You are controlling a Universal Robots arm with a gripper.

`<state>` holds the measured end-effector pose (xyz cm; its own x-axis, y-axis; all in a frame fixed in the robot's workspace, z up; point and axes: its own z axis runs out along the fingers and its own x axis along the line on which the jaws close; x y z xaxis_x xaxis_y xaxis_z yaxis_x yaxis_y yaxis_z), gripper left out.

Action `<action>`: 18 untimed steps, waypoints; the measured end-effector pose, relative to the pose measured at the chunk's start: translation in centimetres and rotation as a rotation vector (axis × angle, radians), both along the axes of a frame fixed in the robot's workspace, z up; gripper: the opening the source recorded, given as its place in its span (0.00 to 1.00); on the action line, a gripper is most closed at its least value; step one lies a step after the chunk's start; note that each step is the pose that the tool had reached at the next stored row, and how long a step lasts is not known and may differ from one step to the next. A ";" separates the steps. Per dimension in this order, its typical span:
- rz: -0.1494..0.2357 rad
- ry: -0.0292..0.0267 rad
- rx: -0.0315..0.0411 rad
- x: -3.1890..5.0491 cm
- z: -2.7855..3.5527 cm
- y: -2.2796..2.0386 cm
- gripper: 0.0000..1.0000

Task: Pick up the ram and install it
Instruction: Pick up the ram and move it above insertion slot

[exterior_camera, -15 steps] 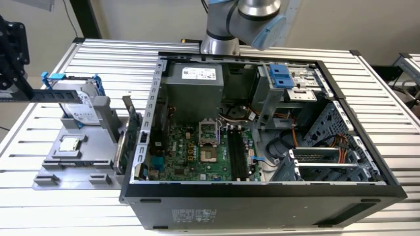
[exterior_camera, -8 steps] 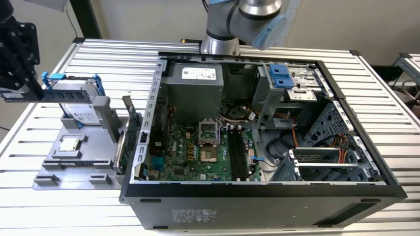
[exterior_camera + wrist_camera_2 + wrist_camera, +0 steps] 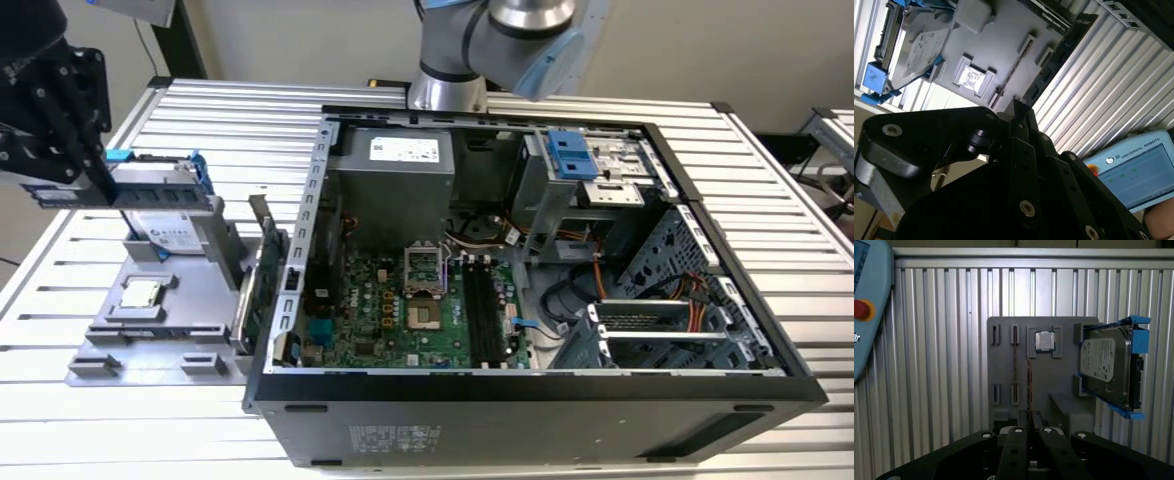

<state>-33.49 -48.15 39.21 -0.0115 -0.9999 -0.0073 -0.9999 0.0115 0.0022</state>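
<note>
Pincer (image 3: 1029, 416) high in the upper left of the exterior view, near the hard drive (image 3: 163, 225) at one end of the grey fixture plate (image 3: 200, 330). In the first wrist view it looks drawn together, or all but, clamped on the memory stick.

Ram (image 3: 244, 310) in the grip. It is held level under the fingers, upper left in the exterior view, above the plate.

Step in hand, as I read it: the carrying of the stick.

To do it well:
- Keep the pincer shut on the stick until it is set in place.
- Square the wrist so the stick's long line matches the place it is to go.
- Come down plumb. A slanted approach risks tipping the stick.
- Carry it level, no twist. A board this thin likely flexes under a hard squeeze.

Black memory slots (image 3: 483, 310) in the case look unfilled, lower centre of that view.
</note>
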 end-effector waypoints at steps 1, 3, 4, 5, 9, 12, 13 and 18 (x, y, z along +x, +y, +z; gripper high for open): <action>0.000 0.0012 -0.0001 0.36 -0.02 0.00 0.00; 0.000 0.0039 0.0000 1.08 -0.09 0.00 0.00; 0.000 0.0050 -0.0001 1.45 -0.12 0.00 0.00; 0.000 0.0059 -0.0001 1.81 -0.16 0.00 0.00; 0.000 0.0096 0.0000 3.20 -0.32 0.00 0.00; 0.000 0.0107 -0.0001 4.13 -0.39 0.00 0.00; 0.000 0.0110 0.0000 4.43 -0.42 0.00 0.00; 0.000 0.0128 0.0001 6.00 -0.52 0.00 0.00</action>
